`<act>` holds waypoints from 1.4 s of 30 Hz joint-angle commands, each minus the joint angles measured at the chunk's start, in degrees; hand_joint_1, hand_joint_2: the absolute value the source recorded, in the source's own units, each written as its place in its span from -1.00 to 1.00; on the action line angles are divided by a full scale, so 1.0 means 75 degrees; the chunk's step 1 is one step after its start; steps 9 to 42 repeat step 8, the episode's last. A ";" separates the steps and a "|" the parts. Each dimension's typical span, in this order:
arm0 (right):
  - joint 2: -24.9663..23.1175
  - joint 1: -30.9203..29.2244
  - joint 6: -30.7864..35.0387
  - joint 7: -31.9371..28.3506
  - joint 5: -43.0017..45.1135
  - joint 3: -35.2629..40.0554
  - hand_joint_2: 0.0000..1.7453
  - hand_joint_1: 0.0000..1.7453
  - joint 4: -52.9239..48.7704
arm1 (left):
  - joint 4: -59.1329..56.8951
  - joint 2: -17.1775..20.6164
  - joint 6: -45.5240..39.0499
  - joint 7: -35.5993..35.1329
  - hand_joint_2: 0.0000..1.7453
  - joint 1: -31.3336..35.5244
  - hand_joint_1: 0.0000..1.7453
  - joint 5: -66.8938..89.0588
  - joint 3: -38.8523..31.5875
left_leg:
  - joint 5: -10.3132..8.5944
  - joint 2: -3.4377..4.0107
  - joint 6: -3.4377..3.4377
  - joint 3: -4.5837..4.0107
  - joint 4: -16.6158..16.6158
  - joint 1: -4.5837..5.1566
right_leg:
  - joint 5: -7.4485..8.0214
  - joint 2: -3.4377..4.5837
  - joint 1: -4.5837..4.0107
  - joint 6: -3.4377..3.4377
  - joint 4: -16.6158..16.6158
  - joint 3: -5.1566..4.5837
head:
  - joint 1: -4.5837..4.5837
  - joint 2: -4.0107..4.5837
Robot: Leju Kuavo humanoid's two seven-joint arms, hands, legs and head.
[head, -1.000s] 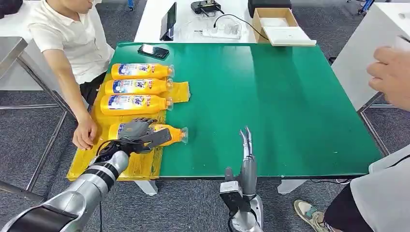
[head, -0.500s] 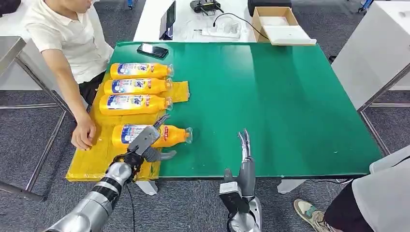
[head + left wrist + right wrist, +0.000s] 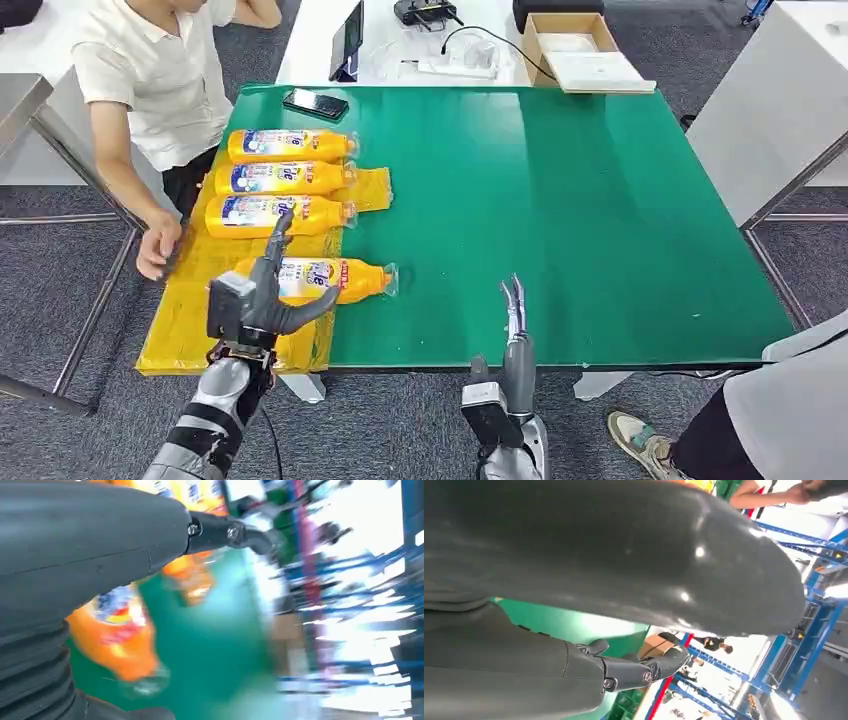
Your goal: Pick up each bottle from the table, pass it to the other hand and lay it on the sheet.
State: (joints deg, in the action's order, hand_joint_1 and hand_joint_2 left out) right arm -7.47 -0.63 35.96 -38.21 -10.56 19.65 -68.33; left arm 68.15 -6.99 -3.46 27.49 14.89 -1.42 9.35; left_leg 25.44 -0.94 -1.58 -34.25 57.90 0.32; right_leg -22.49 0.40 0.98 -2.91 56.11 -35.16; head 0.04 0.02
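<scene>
Currently, the left robot hand (image 3: 255, 300) hovers released above the nearest bottle (image 3: 335, 279), while the right robot hand (image 3: 516, 325) points upright, released, at the counter (image 3: 600, 220) edge.

Head view bright, sharp; left wrist view motion-blurred, background overexposed.

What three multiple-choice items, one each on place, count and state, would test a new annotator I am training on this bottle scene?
1. Where does the black phone lie?
A. on the green table's far left corner
B. on the yellow sheet
C. in the cardboard box

2. How many orange bottles are in the head view?
A. two
B. four
C. six

3. What is the left hand doing?
A. gripping a bottle
B. fingers apart, holding nothing
C. pressing the phone

Key: 1 A, the phone sits on the green table by its far left corner. 2 B, three bottles lie in a row and the nearest bottle lies apart. 3 B, its fingers spread above the yellow sheet.
</scene>
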 commanded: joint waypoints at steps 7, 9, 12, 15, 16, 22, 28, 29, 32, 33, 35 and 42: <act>0.0018 0.0497 0.0345 -0.0239 0.0712 -0.0161 -1.00 -1.00 -0.2625 | 0.2797 -0.0316 -0.0460 0.0387 1.00 -0.1777 -1.00 -0.0881 0.1133 | 0.0021 0.0009 0.0011 0.0021 0.0002 0.0001 | -0.0022 -0.0004 -0.0002 0.0014 0.0006 0.0016 | 0.0000 -0.0003; -0.0120 0.0506 -0.0022 -0.0239 0.0972 -0.0334 -1.00 -1.00 -0.2485 | 0.2684 -0.0306 -0.0498 0.0367 1.00 -0.1838 -1.00 -0.0909 0.1330 | 0.0016 0.0004 0.0009 0.0012 0.0002 -0.0005 | -0.0015 -0.0007 -0.0007 0.0012 -0.0001 0.0012 | -0.0003 -0.0003; -0.0120 0.0506 -0.0022 -0.0239 0.0972 -0.0334 -1.00 -1.00 -0.2485 | 0.2684 -0.0306 -0.0498 0.0367 1.00 -0.1838 -1.00 -0.0909 0.1330 | 0.0016 0.0004 0.0009 0.0012 0.0002 -0.0005 | -0.0015 -0.0007 -0.0007 0.0012 -0.0001 0.0012 | -0.0003 -0.0003; -0.0120 0.0506 -0.0022 -0.0239 0.0972 -0.0334 -1.00 -1.00 -0.2485 | 0.2684 -0.0306 -0.0498 0.0367 1.00 -0.1838 -1.00 -0.0909 0.1330 | 0.0016 0.0004 0.0009 0.0012 0.0002 -0.0005 | -0.0015 -0.0007 -0.0007 0.0012 -0.0001 0.0012 | -0.0003 -0.0003; -0.0120 0.0506 -0.0022 -0.0239 0.0972 -0.0334 -1.00 -1.00 -0.2485 | 0.2684 -0.0306 -0.0498 0.0367 1.00 -0.1838 -1.00 -0.0909 0.1330 | 0.0016 0.0004 0.0009 0.0012 0.0002 -0.0005 | -0.0015 -0.0007 -0.0007 0.0012 -0.0001 0.0012 | -0.0003 -0.0003; -0.0120 0.0506 -0.0022 -0.0239 0.0972 -0.0334 -1.00 -1.00 -0.2485 | 0.2684 -0.0306 -0.0498 0.0367 1.00 -0.1838 -1.00 -0.0909 0.1330 | 0.0016 0.0004 0.0009 0.0012 0.0002 -0.0005 | -0.0015 -0.0007 -0.0007 0.0012 -0.0001 0.0012 | -0.0003 -0.0003; -0.0120 0.0506 -0.0022 -0.0239 0.0972 -0.0334 -1.00 -1.00 -0.2485 | 0.2684 -0.0306 -0.0498 0.0367 1.00 -0.1838 -1.00 -0.0909 0.1330 | 0.0016 0.0004 0.0009 0.0012 0.0002 -0.0005 | -0.0015 -0.0007 -0.0007 0.0012 -0.0001 0.0012 | -0.0003 -0.0003; -0.0120 0.0506 -0.0022 -0.0239 0.0972 -0.0334 -1.00 -1.00 -0.2485 | 0.2684 -0.0306 -0.0498 0.0367 1.00 -0.1838 -1.00 -0.0909 0.1330 | 0.0016 0.0004 0.0009 0.0012 0.0002 -0.0005 | -0.0015 -0.0007 -0.0007 0.0012 -0.0001 0.0012 | -0.0003 -0.0003; -0.0120 0.0506 -0.0022 -0.0239 0.0972 -0.0334 -1.00 -1.00 -0.2485 | 0.2684 -0.0306 -0.0498 0.0367 1.00 -0.1838 -1.00 -0.0909 0.1330 | 0.0016 0.0004 0.0009 0.0012 0.0002 -0.0005 | -0.0015 -0.0007 -0.0007 0.0012 -0.0001 0.0012 | -0.0003 -0.0003; -0.0120 0.0506 -0.0022 -0.0239 0.0972 -0.0334 -1.00 -1.00 -0.2485 | 0.2684 -0.0306 -0.0498 0.0367 1.00 -0.1838 -1.00 -0.0909 0.1330 | 0.0016 0.0004 0.0009 0.0012 0.0002 -0.0005 | -0.0015 -0.0007 -0.0007 0.0012 -0.0001 0.0012 | -0.0003 -0.0003; -0.0120 0.0506 -0.0022 -0.0239 0.0972 -0.0334 -1.00 -1.00 -0.2485 | 0.2684 -0.0306 -0.0498 0.0367 1.00 -0.1838 -1.00 -0.0909 0.1330 | 0.0016 0.0004 0.0009 0.0012 0.0002 -0.0005 | -0.0015 -0.0007 -0.0007 0.0012 -0.0001 0.0012 | -0.0003 -0.0003; -0.0120 0.0506 -0.0022 -0.0239 0.0972 -0.0334 -1.00 -1.00 -0.2485 | 0.2684 -0.0306 -0.0498 0.0367 1.00 -0.1838 -1.00 -0.0909 0.1330 | 0.0016 0.0004 0.0009 0.0012 0.0002 -0.0005 | -0.0015 -0.0007 -0.0007 0.0012 -0.0001 0.0012 | -0.0003 -0.0003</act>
